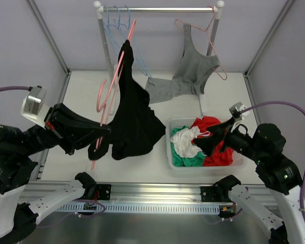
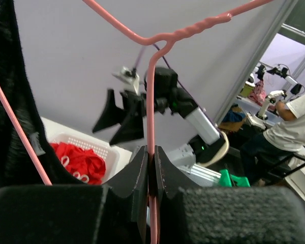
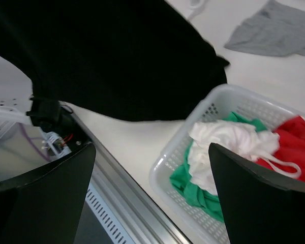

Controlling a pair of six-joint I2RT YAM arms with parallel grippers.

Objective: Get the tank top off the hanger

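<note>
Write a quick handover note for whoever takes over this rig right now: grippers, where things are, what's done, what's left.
Left gripper: shut on the wire of the pink hanger, holding it tilted.
Right gripper: open and holding nothing, above the basket of clothes.
Black tank top: on the pink hanger, with its lower part hanging above the table.
Done: hanger gripped.
Left: get the right gripper onto the black fabric, pull the top off the hanger and set it down.
</note>
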